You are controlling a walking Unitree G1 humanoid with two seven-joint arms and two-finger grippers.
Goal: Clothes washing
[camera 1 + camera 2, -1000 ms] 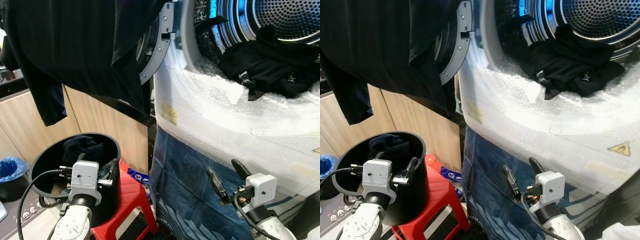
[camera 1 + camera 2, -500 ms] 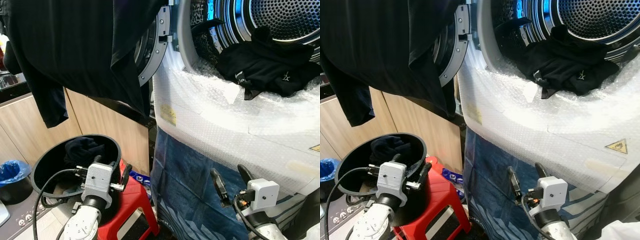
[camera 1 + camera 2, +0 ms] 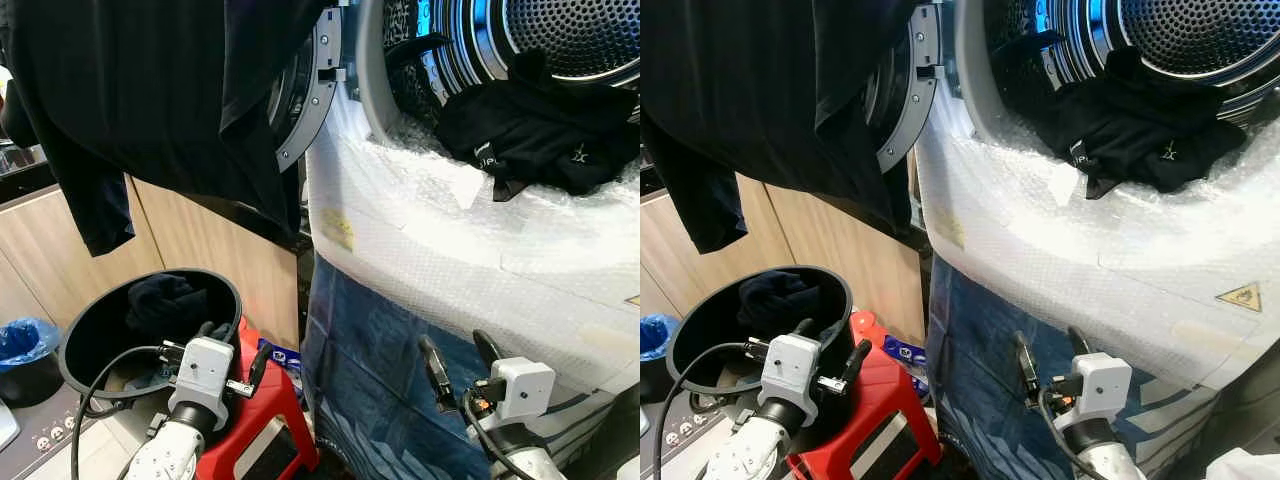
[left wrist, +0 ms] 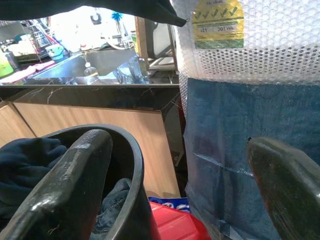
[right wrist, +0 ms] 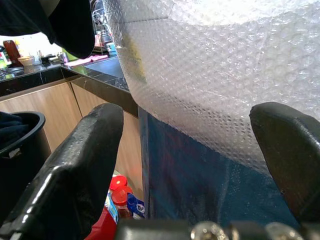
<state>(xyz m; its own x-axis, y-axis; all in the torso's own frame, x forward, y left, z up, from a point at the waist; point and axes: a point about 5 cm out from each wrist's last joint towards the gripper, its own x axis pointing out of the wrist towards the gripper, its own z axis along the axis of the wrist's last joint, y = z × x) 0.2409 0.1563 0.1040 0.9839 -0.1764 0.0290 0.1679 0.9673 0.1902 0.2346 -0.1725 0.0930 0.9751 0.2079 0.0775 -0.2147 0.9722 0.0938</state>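
Both our left gripper (image 3: 240,350) and right gripper (image 3: 460,358) hang open and empty, black clothes (image 3: 545,125) above already at the drum mouth, more left in the bucket (image 3: 85,335) by the left gripper

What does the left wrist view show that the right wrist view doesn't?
The left wrist view alone shows a readable yellow label on the bubble wrap. The right wrist view alone shows bottles on the floor. Both share the dark clothes piled in the bucket, the open end effector fingers, the wrapped washer front, the blue sheet, the wooden cabinets and the dark counter.
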